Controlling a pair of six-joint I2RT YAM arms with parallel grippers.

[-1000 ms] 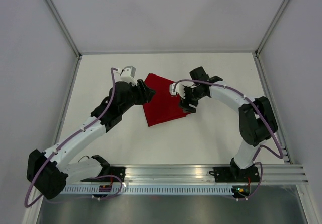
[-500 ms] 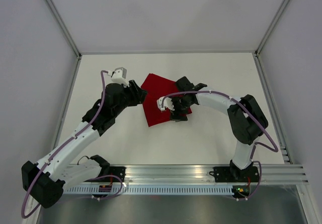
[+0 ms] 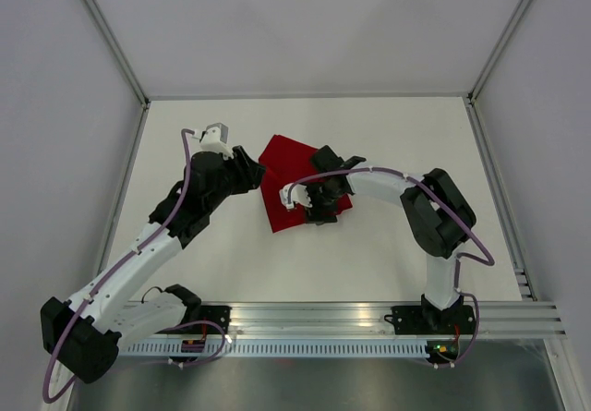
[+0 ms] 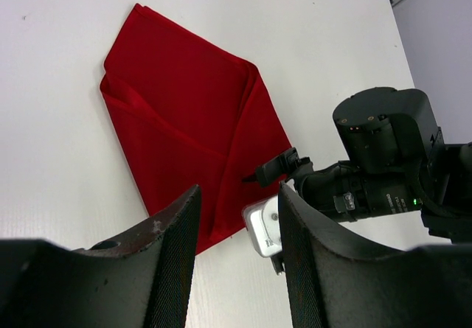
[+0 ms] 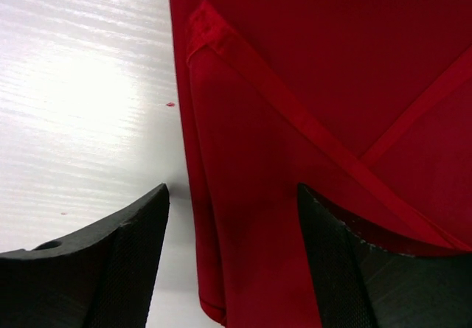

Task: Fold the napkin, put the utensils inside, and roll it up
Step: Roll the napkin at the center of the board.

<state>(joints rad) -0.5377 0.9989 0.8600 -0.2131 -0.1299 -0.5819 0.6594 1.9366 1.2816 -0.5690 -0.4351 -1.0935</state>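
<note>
You're on the folding step: the napkin (image 3: 288,175) lies partly folded at the middle of the table (image 3: 388,254). Your right gripper (image 5: 232,269) gapes empty over its 5 o'clock edge; the left gripper (image 4: 236,262), open and empty, hovers at its 9 o'clock. Next, I'd judge, pinch that edge cleanly

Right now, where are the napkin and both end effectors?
napkin (image 4: 184,107), left wrist view, cloth's middle
left end effector (image 4: 237,195), left wrist view, midway between fingertips
right end effector (image 5: 230,195), right wrist view, midway between fingertips
</note>
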